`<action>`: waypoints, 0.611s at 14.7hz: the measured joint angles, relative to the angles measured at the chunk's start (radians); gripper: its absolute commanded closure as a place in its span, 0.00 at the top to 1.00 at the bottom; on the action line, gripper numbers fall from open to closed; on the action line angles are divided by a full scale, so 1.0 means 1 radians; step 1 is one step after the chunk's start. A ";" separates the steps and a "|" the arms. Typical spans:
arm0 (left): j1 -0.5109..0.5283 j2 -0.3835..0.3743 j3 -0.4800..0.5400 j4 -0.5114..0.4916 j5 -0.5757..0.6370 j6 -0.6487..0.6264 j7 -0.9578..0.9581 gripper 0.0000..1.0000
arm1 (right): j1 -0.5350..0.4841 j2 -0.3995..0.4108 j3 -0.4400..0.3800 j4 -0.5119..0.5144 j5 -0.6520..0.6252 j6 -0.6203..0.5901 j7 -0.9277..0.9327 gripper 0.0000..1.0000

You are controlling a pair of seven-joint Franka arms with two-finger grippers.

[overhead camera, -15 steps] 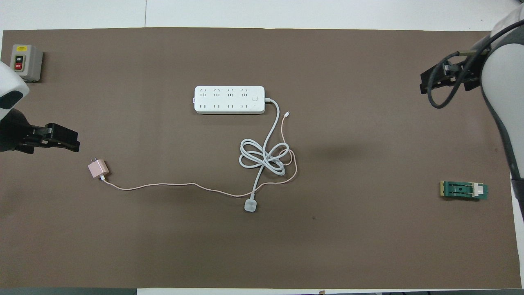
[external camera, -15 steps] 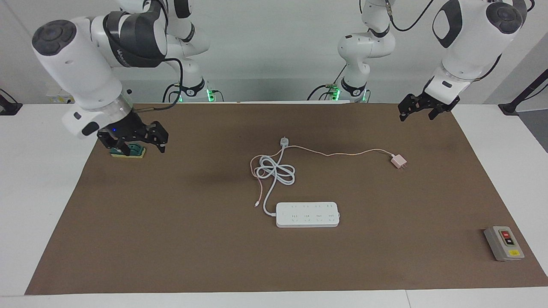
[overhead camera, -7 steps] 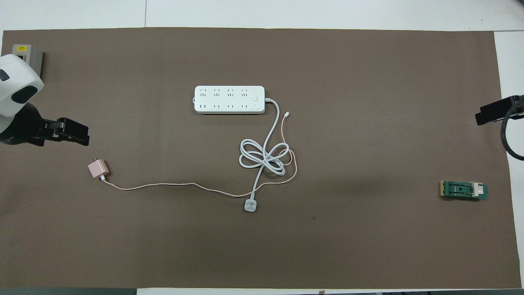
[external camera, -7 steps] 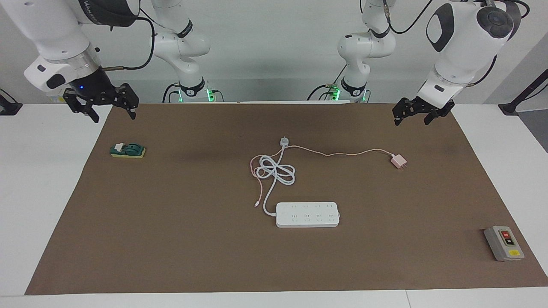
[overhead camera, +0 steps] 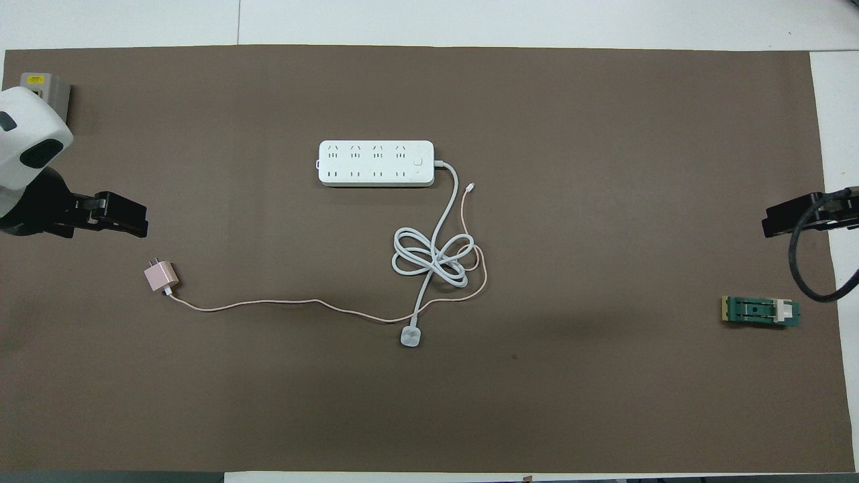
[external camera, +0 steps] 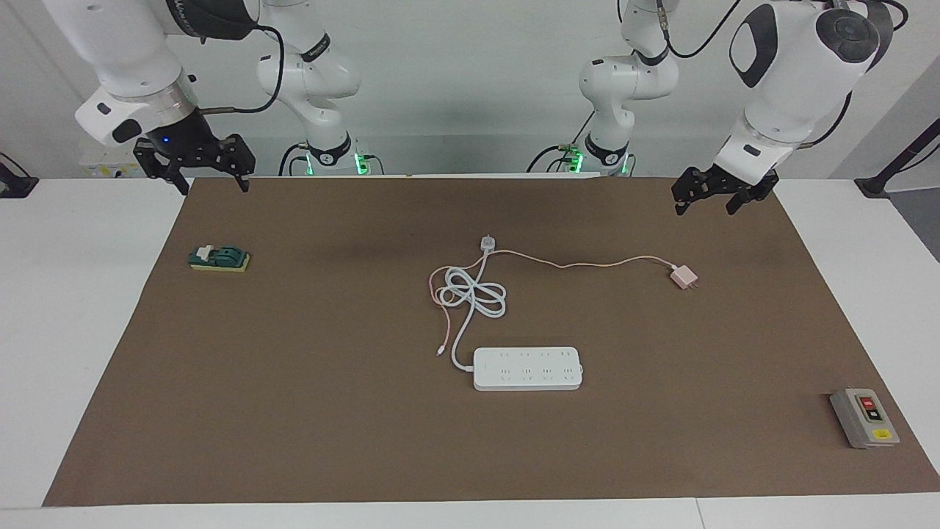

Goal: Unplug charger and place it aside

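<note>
Toward the left arm's end of the bench (external camera: 73,308): charger (external camera: 684,277), flat on the brown mat, prongs bare, well apart from the strip (external camera: 527,368) and nearer to the robots than it. Trails a thin pink cable (external camera: 587,263) back to the white coil (external camera: 474,294) near the middle. No plug in any socket of the strip, so unplugging reads as done, and the setting aside too. Left gripper (external camera: 703,207): up in the air over the mat's edge by the robots, near the charger but clear of it, fingers spread, holding nothing; shifted only a touch over the last second. Right gripper (external camera: 211,184): a second ago lower and out over the mat at the right arm's end; now lifted and pulled back over the mat's corner there, fingers parted and empty, green block (external camera: 219,258) lying alone. Nothing on the mat moved in that time. Looks like both arms backing off to rest, not reaching in. Judged from that: task finished or all but, with little left except keeping clear of the pink cable. Grey switch box (external camera: 864,418) untouched.
</note>
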 measured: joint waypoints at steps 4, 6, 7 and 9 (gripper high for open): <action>0.000 0.000 0.004 0.000 0.000 0.000 0.000 1.00 | -0.035 -0.005 0.042 -0.016 0.000 0.011 0.013 1.00; 0.000 0.000 0.004 0.000 0.000 0.000 0.000 1.00 | -0.039 -0.006 0.046 -0.016 0.000 0.011 0.013 1.00; 0.000 0.000 0.004 0.000 0.000 0.000 0.000 1.00 | -0.039 -0.007 0.046 -0.016 0.000 0.011 0.013 1.00; 0.000 0.000 0.004 0.000 0.000 0.000 0.000 1.00 | -0.039 -0.009 0.048 -0.016 0.003 0.011 0.013 1.00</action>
